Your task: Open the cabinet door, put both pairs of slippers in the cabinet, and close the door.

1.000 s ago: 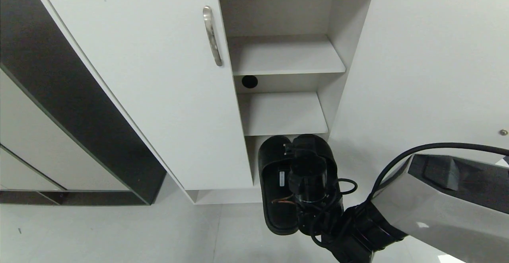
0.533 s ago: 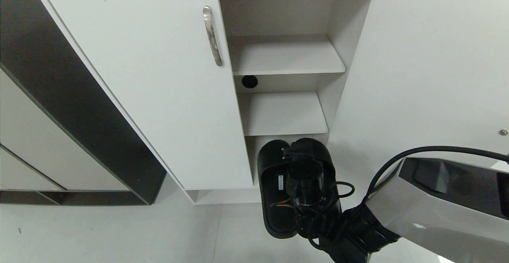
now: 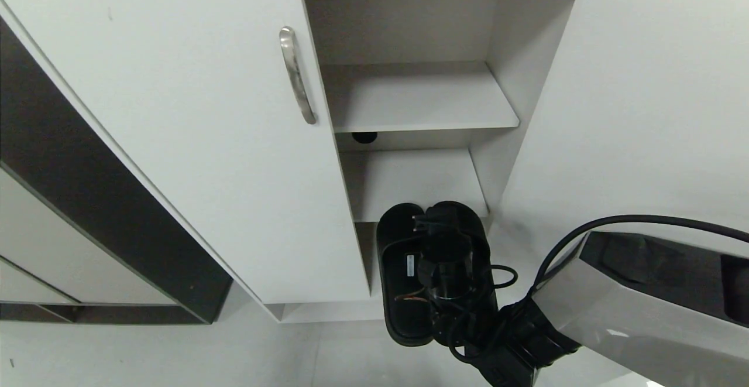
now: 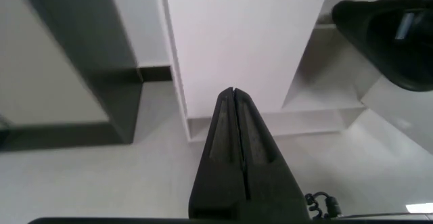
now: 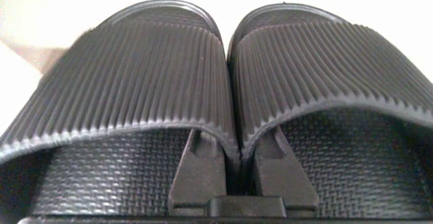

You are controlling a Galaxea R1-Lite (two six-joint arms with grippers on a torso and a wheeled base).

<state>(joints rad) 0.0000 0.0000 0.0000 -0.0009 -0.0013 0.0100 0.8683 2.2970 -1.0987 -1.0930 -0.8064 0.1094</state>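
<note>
Right gripper is clamped on the pair of black slippers, one finger inside each shoe, pinching the two inner walls together; the right wrist view shows the fingers under the ribbed straps. The pair hangs toes-first at the mouth of the cabinet, just below the front edge of the lower shelf. The upper shelf sits above it, with a round hole in the back wall between the two. The open door stands right of the opening, and the closed door with its metal handle is on the left, close to the slippers' left edge. A dark panel lies beyond that. Left gripper is low over the pale floor, fingers pressed together, holding nothing. The bottom compartment is mostly hidden behind the slippers and wrist. Cannot tell whether the toes are inside it. A black cable loops over the right arm.
</note>
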